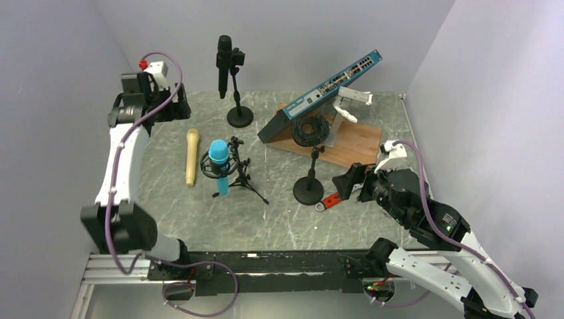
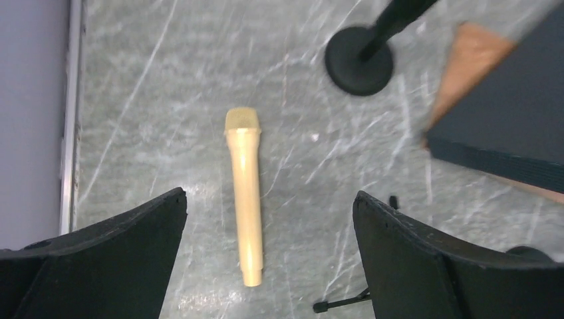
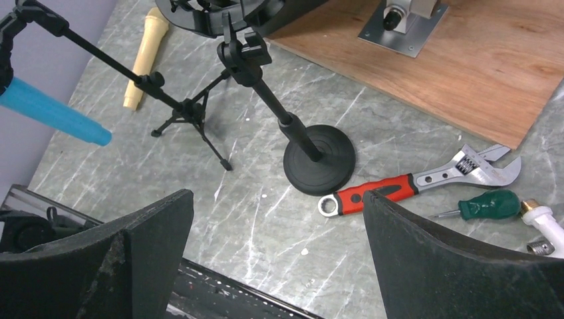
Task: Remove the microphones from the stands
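A black microphone [image 1: 224, 61] stands clipped in a tall stand with a round base [image 1: 240, 118] at the back. A blue microphone [image 1: 219, 163] hangs in a shock mount on a small tripod [image 1: 243, 179] mid-table; its handle shows in the right wrist view [image 3: 50, 109]. A tan microphone [image 1: 192, 156] lies loose on the table, seen in the left wrist view [image 2: 244, 193]. My left gripper [image 1: 171, 106] is open and empty above the tan microphone [image 2: 269, 206]. My right gripper [image 1: 349, 183] is open and empty [image 3: 278, 203], near a stand with an empty mount [image 1: 310, 189].
A blue network switch [image 1: 326, 90] leans on a wooden board [image 1: 352, 143] at the back right. A red-handled wrench [image 3: 412, 186] and a green screwdriver [image 3: 492, 205] lie by the empty stand's base [image 3: 318, 159]. Walls close in on both sides.
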Controlling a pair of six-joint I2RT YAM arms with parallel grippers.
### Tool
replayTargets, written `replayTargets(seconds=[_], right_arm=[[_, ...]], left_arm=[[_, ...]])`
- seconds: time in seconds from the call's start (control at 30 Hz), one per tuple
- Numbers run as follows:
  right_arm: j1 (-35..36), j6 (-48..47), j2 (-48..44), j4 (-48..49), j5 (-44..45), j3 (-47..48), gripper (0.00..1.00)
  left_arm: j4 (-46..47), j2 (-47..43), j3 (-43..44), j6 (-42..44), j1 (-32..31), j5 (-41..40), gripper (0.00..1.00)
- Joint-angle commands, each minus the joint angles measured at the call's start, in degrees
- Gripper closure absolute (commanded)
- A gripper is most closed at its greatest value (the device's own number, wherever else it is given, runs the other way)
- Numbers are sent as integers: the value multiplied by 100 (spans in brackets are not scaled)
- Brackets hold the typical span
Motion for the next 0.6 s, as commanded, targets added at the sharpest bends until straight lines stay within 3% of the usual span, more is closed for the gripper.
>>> replayTargets(seconds=[0.0,0.2,0.33,0.4,0.5,0.57], right_arm=[[29,-40,113,493,-81,0,0],[31,115,581,1183,-123,-109,0],[13,-3,961,1688,-155,-46,2],[-70,0,1271,1737,-145,126,11],[-569,-69,1625,1949,-956,338,23],[-967,65,1779,1983,-1406,398,25]], left_arm=[[1174,-1149,-652,-312,-20,747,3],[3824,-2620,-2312,-1066,-23,2399,1],[4467,-2737,-2462,-1378,-136,3273,2],[4676,-2751,-2531,-1423,-180,3483,2],[4909,-2767,-2616,-1466,-189,3676,2],[5006,-2730,-2649,-1505,-205,3788,2]])
